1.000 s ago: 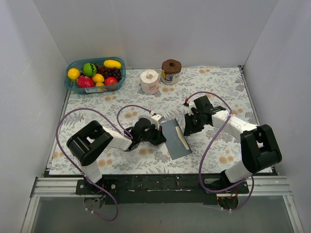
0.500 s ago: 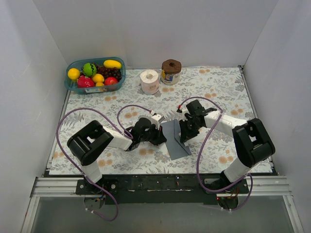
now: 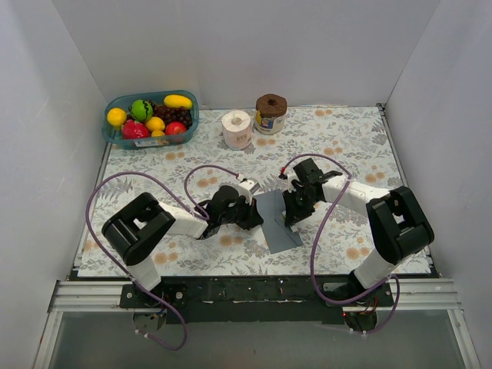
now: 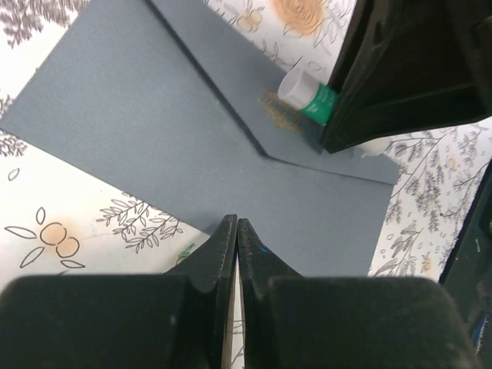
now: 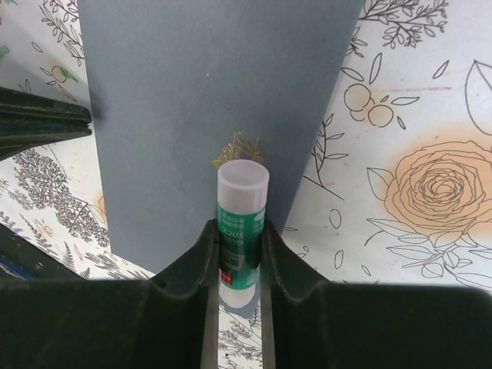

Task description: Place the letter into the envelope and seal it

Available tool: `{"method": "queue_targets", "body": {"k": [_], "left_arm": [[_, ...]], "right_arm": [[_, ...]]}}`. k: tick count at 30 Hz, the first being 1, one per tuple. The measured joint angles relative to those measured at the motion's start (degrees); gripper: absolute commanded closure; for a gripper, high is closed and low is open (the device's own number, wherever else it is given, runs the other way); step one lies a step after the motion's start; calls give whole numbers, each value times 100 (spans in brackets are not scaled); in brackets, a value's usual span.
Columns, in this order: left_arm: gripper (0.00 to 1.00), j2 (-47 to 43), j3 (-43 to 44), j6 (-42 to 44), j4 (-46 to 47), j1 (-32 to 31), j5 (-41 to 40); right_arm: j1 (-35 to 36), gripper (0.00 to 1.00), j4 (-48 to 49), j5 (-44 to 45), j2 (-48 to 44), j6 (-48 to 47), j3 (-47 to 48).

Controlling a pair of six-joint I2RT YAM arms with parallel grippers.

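**A:** From the top, what lies on the bench [image 3: 350, 142]?

**B:** A cloth printed with grey leaves and orange roses covers it. The flat dark slate-grey paper envelope [image 3: 278, 232] lies near the front edge, between the two arms. The left claw [image 3: 257, 221] is at its left side, and the right claw [image 3: 290, 217] is over its upper right part. At the back stand a teal plastic basket of glossy toy fruit [image 3: 151, 115], a white paper roll [image 3: 237, 129] and a small jar with a brown lid [image 3: 270, 113].

**A:** And the left wrist view?

**B:** The left claw's black fingers are pressed together with nothing between them. Their tips are at the envelope's near edge, though I cannot tell if they touch it. The paper is matte and smooth. Its pointed flap throws a thin shadow along its edge. A small gold ornament [image 4: 278, 111] sits on the flap. A glue stick with a green-and-white label and a frosted white cap [image 4: 306, 94] is just beside it.

**A:** The right wrist view?

**B:** The right claw clamps that round stick by its labelled body. The cap points at the leafy gold mark. The label has white lettering and a red patch, but the fingers hide most of it and I cannot read it.
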Motion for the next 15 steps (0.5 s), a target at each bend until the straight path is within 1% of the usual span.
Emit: {"method": "queue_targets", "body": {"k": [7, 11, 15], "left_arm": [[100, -372, 59, 28, 35, -9, 63], [100, -376, 216, 81, 173, -9, 234], [100, -164, 485, 105, 382, -11, 527]], "right_arm": [[-2, 99, 4, 0, 2, 11, 0], [-2, 99, 7, 0, 2, 17, 0], [-2, 99, 7, -2, 2, 22, 0]]}}
